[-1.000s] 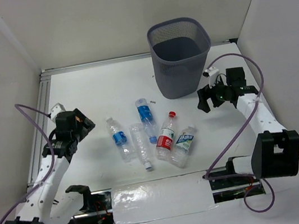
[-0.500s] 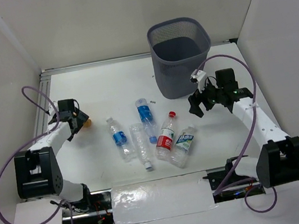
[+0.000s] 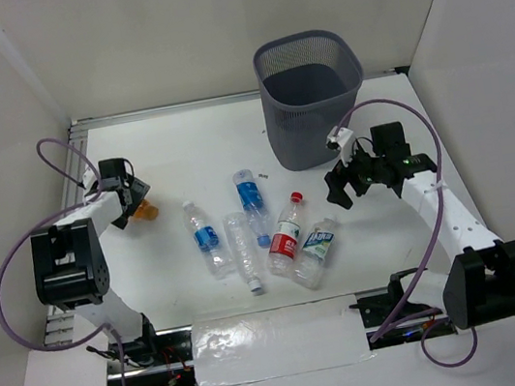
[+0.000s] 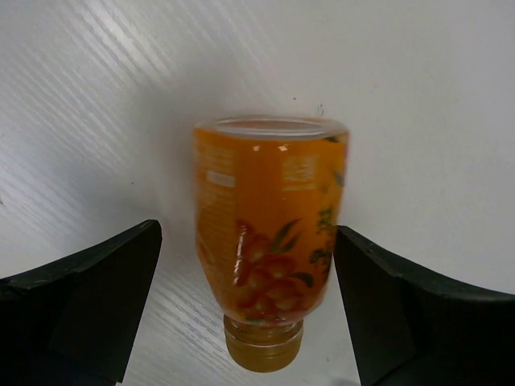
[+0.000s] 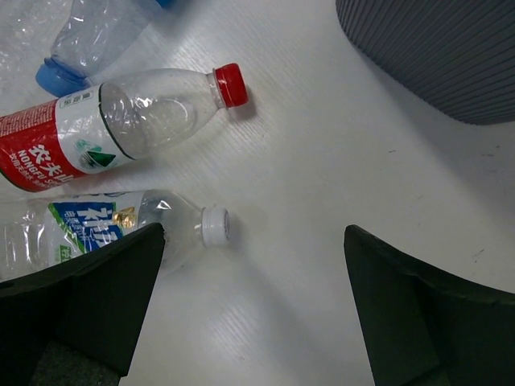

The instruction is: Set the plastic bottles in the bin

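- Nearest the arm bases, five small clear plastic bottles lie on their sides in a loose cluster on the white table (image 3: 162, 149). They are a green-and-white-labelled bottle (image 3: 314, 253), a red-labelled bottle with a red cap (image 3: 284, 238) just beside it, an unlabelled clear bottle (image 3: 242, 249), a blue-labelled bottle (image 3: 205, 238) on the left, and a second blue-labelled bottle (image 3: 252, 199) farther back.
- They look empty, so probably light, thin-walled and slick. They are likely to roll at a nudge and to buckle under a hard squeeze. The safest hold is probably across the labelled body, square to its length, with gentle pressure.
- The right gripper (image 3: 340, 188) hovers just beyond the red cap, between the cluster and the bin. Its fingers (image 5: 80, 297) are spread wide and hold nothing.
- On the left side, the left gripper (image 3: 132, 195) has its fingers (image 4: 80, 297) wide apart on either side of a small orange bottle with a fruit print (image 4: 261, 257). This bottle lies on the table with neither finger touching it. It looks full, so likely heavier and stiffer than the clear ones.
- Farthest back stands the tall dark grey mesh bin (image 3: 314, 115) — upright, mouth open, with no bottle visible inside.
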Controlling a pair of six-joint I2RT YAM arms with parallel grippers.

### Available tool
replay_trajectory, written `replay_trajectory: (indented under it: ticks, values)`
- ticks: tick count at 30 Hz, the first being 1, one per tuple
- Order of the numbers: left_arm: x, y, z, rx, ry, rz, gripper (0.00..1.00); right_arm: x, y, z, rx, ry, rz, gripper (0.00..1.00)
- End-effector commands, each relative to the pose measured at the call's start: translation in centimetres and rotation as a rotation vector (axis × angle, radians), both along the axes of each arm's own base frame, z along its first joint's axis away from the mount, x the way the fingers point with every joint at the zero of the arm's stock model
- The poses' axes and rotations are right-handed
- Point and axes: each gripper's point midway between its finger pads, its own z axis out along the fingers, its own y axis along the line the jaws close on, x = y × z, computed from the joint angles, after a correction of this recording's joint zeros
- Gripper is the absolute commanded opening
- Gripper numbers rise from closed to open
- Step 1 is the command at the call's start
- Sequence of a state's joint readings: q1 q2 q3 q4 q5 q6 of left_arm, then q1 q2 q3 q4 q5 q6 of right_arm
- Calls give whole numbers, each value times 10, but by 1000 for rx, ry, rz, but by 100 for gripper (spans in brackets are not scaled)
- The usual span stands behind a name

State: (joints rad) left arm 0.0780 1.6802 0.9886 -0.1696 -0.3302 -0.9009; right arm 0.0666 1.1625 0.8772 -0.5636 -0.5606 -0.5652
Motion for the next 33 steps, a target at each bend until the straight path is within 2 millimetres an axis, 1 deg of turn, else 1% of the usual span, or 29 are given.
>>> replay_trajectory:
  ticks: [1,3,4,5,6,7,9,10,11,12,13,14,15,16,18,19,20,21,22,23,24,25,26,27,28,29,31,32,33]
  values:
    - [2,1,-4,-28,-5,46,100,0,5,18,11,-36,56,99]
    - [-4,4,-17,-30,30,56,95,0,6,19,8,-48,77,99]
    - [-4,6,-18,-42,38,60,92,0,6,19,8,-48,77,99]
    - [0,7,-18,-30,43,42,79,-1,9,19,3,-54,94,99]
    - [0,5,-18,-38,43,36,79,-1,9,19,3,-54,94,99]
    - [2,6,-15,-34,43,29,60,-3,10,18,4,-50,107,98]
    - [4,2,-5,-42,19,-4,43,-5,15,19,10,-55,132,93]
    - [8,-6,5,-47,-9,-46,38,-5,15,19,10,-55,132,91]
    - [14,-12,29,-45,-75,-77,32,-4,16,24,13,-80,144,83]
    - [16,-19,42,-52,-106,-113,27,-8,17,23,20,-80,150,78]
    - [18,-32,57,-64,-147,-181,25,-8,17,24,14,-102,157,71]
    - [23,-54,76,-67,-203,-254,21,-12,19,24,26,-114,167,64]
    - [20,-75,104,-99,-275,-332,17,-16,22,23,37,-118,186,45]
    - [26,-101,135,-110,-361,-424,13,-19,25,27,39,-147,208,34]
    - [26,-135,182,-151,-481,-539,6,-24,26,21,42,-149,220,19]
    - [25,-171,211,-202,-550,-659,4,-27,28,19,38,-154,234,11]
    - [26,-187,241,-207,-640,-712,4,-28,28,19,38,-164,235,11]
    - [25,-203,265,-220,-705,-766,3,-29,30,19,34,-169,249,11]
    - [25,-234,298,-249,-776,-859,0,-28,30,19,25,-180,259,13]
    - [26,-248,311,-264,-799,-898,0,-32,29,15,21,-174,264,16]
    - [29,-263,333,-275,-863,-949,0,-31,28,15,14,-174,258,19]
    - [32,-293,354,-317,-906,-1024,0,-35,27,9,9,-159,265,20]
    - [35,-308,367,-330,-940,-1066,0,-35,27,11,9,-170,265,23]
    - [37,-323,378,-344,-971,-1109,0,-38,28,6,3,-158,268,24]
    - [35,-335,423,-348,-1073,-1140,0,-38,28,9,2,-170,268,24]
    - [48,-363,409,-374,-1048,-1172,0,-40,27,5,3,-159,268,26]
    - [59,-387,415,-378,-1047,-1196,0,-41,27,8,2,-171,268,27]
    - [54,-398,451,-354,-1129,-1210,0,-43,30,7,3,-179,277,29]
    - [78,-415,421,-360,-1065,-1198,1,-42,28,9,-4,-190,271,31]
